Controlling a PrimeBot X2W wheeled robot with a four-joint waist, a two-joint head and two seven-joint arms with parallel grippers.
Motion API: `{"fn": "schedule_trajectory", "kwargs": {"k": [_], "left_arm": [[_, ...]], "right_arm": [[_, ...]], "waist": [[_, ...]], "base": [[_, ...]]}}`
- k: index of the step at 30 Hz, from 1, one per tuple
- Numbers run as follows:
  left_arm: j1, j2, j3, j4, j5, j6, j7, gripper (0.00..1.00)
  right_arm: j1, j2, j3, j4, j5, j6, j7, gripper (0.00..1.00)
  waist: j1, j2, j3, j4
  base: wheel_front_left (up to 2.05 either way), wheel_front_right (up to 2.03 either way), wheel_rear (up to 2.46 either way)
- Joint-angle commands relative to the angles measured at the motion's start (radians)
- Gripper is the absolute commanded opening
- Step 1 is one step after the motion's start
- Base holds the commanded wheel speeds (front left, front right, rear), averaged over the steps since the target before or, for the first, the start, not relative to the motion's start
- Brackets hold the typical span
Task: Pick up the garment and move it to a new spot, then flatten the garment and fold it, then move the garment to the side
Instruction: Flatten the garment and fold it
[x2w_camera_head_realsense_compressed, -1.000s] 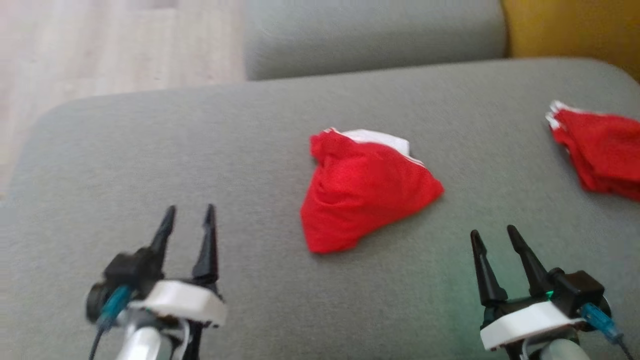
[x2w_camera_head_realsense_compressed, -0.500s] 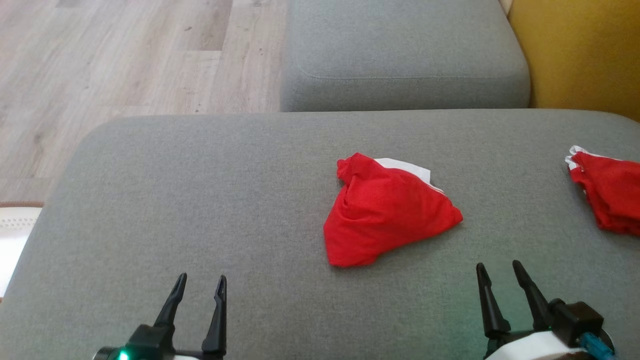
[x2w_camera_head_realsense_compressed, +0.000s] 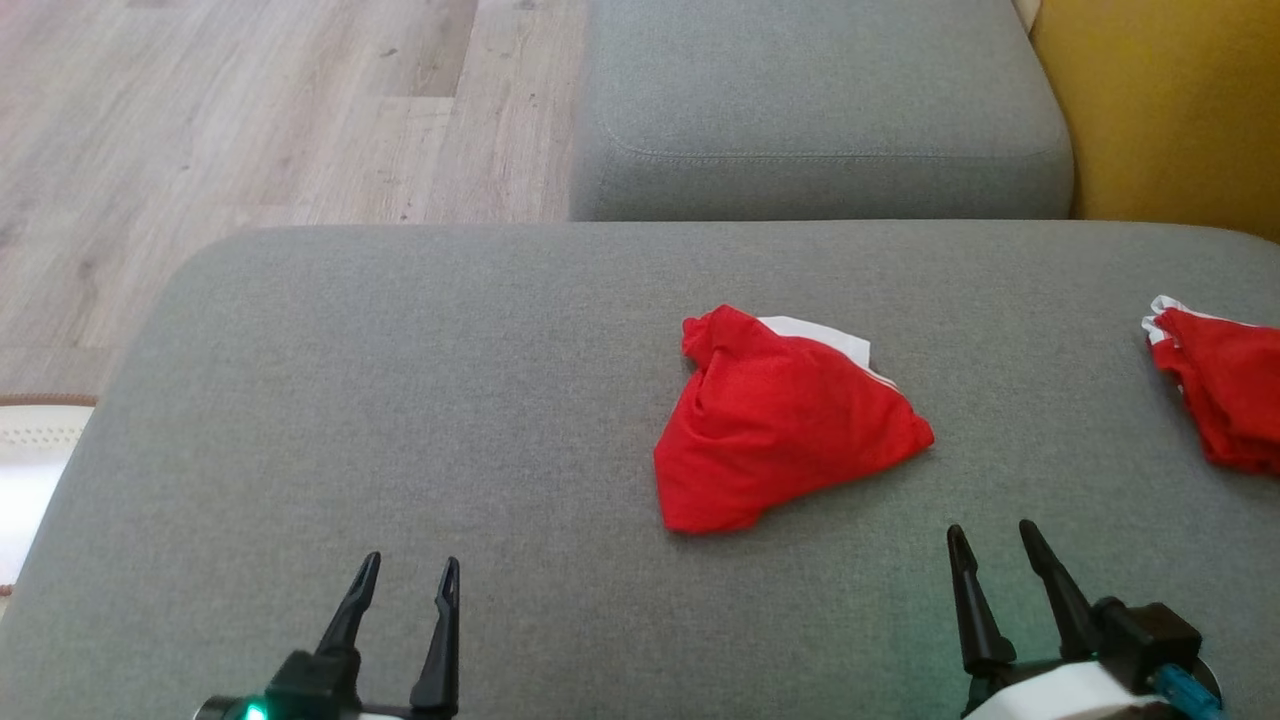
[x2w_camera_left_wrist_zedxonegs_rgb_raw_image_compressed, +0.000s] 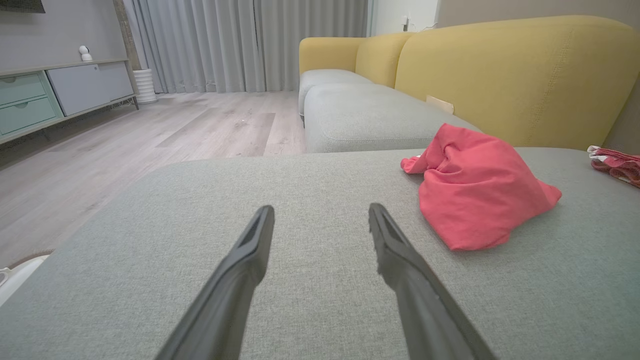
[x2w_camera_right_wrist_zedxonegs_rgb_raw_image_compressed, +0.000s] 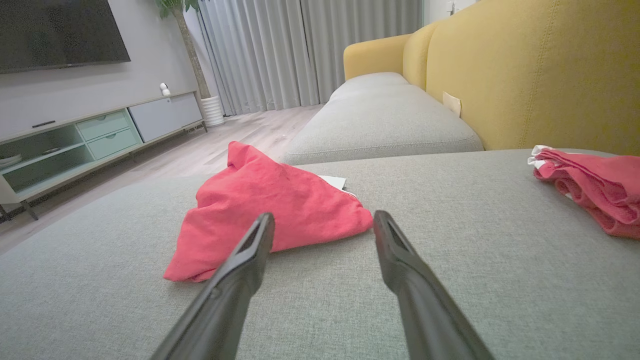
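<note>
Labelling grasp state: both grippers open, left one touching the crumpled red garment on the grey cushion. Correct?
No: the left gripper is clear of the red garment, with bare grey cushion between them in the head view. Both it and the right gripper are open.

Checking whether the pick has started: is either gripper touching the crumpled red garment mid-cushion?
No: in the head view the left gripper and right gripper stand open, with bare grey cushion between them and the crumpled garment.
</note>
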Motion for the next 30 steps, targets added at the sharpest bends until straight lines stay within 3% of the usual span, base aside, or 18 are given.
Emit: {"fn": "schedule_trajectory", "kwargs": {"k": [1,30], "left_arm": [[-0.06,-0.009,0.033,-0.027,0.013,0.001,-0.012,1.0],[-0.068,-0.013,0.021,-0.004,0.024,0.002,-0.012,1.0]], "right_arm": [[-0.041,-0.002,0.019,-0.026,-0.007,-0.001,-0.004,1.0],[-0.041,0.005,0.011,-0.012,-0.003,-0.001,-0.004,1.0]], "waist": [[0.0001,0.0,0.0,-0.001],[0.0001,0.0,-0.003,-0.018]], "base": [[0.0,0.0,0.0],[0.0,0.0,0.0]]}}
